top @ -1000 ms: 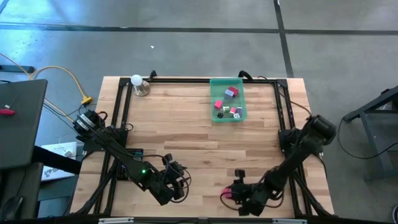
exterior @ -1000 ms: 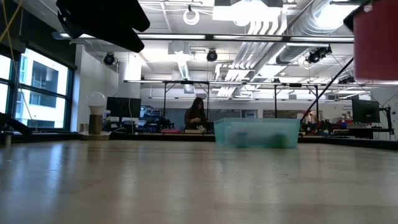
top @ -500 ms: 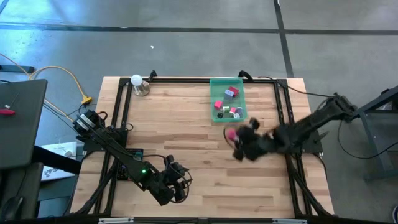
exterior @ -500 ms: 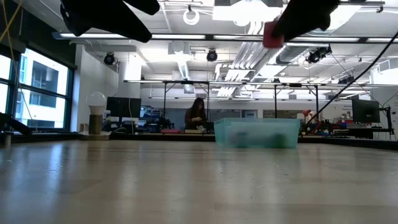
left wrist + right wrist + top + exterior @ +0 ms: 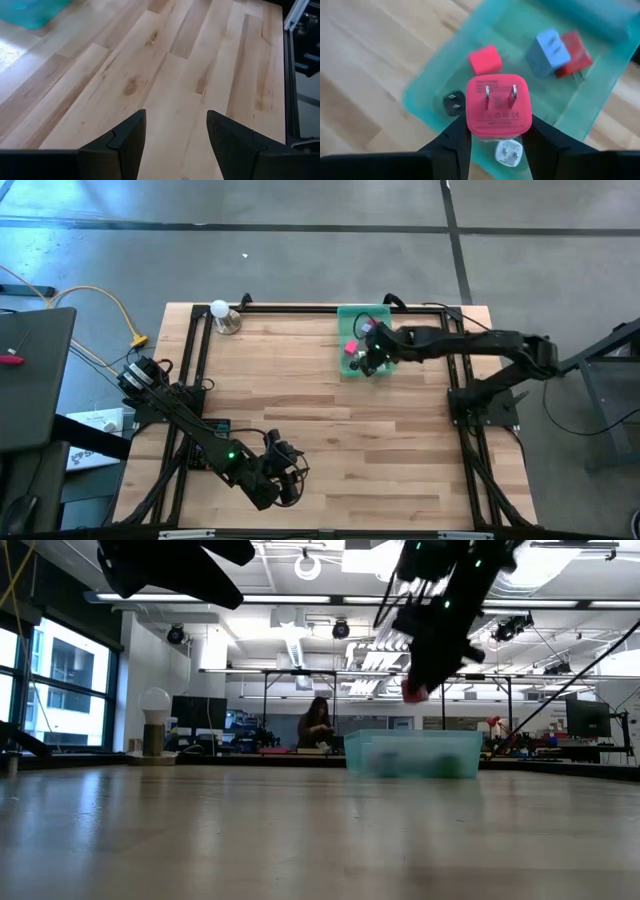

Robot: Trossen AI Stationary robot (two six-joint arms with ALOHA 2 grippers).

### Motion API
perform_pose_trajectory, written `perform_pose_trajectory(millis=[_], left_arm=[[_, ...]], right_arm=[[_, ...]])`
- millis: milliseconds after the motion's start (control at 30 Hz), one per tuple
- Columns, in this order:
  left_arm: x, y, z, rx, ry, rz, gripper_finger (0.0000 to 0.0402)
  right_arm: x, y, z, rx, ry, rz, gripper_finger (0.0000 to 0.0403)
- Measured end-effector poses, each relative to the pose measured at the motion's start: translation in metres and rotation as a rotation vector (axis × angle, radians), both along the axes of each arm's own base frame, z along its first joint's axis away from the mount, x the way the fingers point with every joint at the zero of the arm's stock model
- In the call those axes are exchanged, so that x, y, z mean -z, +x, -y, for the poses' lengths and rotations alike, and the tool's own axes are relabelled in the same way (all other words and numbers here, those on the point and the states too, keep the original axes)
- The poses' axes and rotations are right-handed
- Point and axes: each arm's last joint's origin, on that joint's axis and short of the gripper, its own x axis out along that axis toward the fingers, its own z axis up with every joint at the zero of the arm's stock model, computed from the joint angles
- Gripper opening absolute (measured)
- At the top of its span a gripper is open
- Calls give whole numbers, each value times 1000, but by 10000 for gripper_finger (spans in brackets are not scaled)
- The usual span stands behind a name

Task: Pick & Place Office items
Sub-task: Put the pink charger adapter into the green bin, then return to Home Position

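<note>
My right gripper [image 5: 497, 127] is shut on a pink plug block [image 5: 497, 106] and hovers over the translucent green tray [image 5: 342, 315] at the table's far side. In the low view the block [image 5: 413, 692] shows well above the tray [image 5: 410, 755]. Inside the tray lie a red block [image 5: 485, 60], a grey-blue plug block [image 5: 547, 46] against another red one [image 5: 575, 57], a black piece [image 5: 452, 102] and a white piece [image 5: 509, 150]. My left gripper [image 5: 175, 120] is open over bare wood near the table's near edge [image 5: 285, 470]. My right gripper pinches the pink plug block between its two fingers [image 5: 455, 135], one on each of two opposite sides [image 5: 470, 112]. The face with the two metal prongs [image 5: 500, 92] is turned toward the wrist. The fingers point down, and the block is lifted clear above the tray.
A white ball on a round metal base [image 5: 220, 310] stands at the far left corner. A black frame [image 5: 195, 360] runs along the table's edges. Bare wood lies between the tray and my left arm. A person [image 5: 316, 725] is in the room far behind the table.
My right gripper has risen from the table's near edge and swung toward the far edge, carrying the pink block with it. It has gone from the near edge to above the green tray, and has stayed shut on the block.
</note>
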Motion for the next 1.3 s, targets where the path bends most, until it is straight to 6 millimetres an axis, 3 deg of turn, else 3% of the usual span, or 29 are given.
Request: perform_pose_trajectory(millis=[367,600,800,1033,1133,1300], left_arm=[[1,0,1,62,25,-31,201],[1,0,1,65,23,-33,201],[1,0,1,65,23,-33,201],[1,2,-2,55,22,-33,201],[1,4,-4,50,28,-35,201],[1,6,-7,57,53,-40,201]], right_arm=[[61,26,31,5,99,-127,141],[63,26,38,32,126,-102,235],[63,28,31,-100,186,-102,273],[37,12,21,-143,150,-120,281],[13,0,14,-112,89,-72,281],[-33,-22,-19,-116,56,112,282]])
